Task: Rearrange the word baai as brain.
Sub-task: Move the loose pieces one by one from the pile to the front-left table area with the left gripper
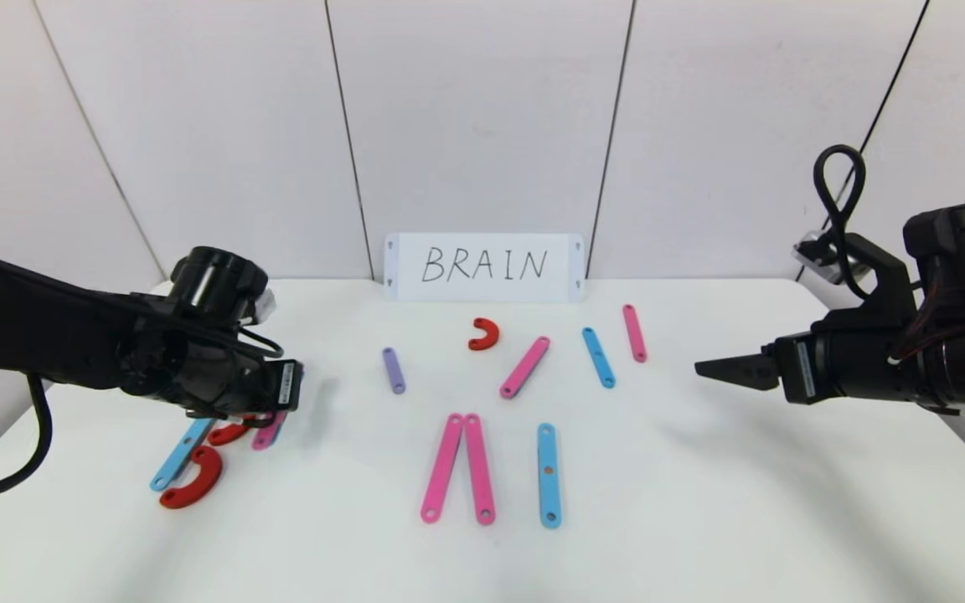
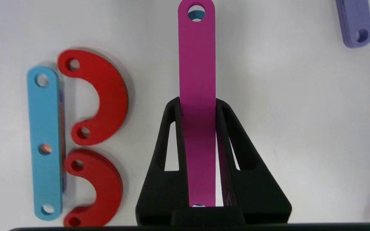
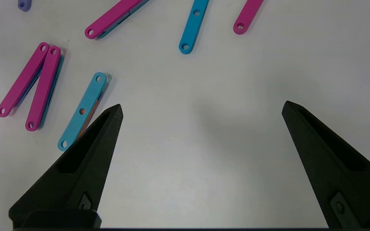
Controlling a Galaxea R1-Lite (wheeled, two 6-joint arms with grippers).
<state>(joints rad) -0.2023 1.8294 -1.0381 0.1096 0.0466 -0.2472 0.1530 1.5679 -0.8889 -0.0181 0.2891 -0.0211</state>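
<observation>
On the left, a blue strip (image 2: 45, 142) and two red half-rings (image 2: 100, 99) are sitting together as a B, matte flat plastic with small holes. The left gripper (image 2: 197, 106) is hovering just beside it, clamping a pink strip (image 2: 197, 64). Mid-table, the rest of the word is lying scattered: one purple strip (image 1: 394, 370), one more red half-ring (image 1: 484, 334), four pink strips, two blue ones, below the white card (image 1: 483, 267) reading BRAIN. Far right, the right gripper (image 3: 201, 109) is hanging with jaws wide apart, gripping nothing.
</observation>
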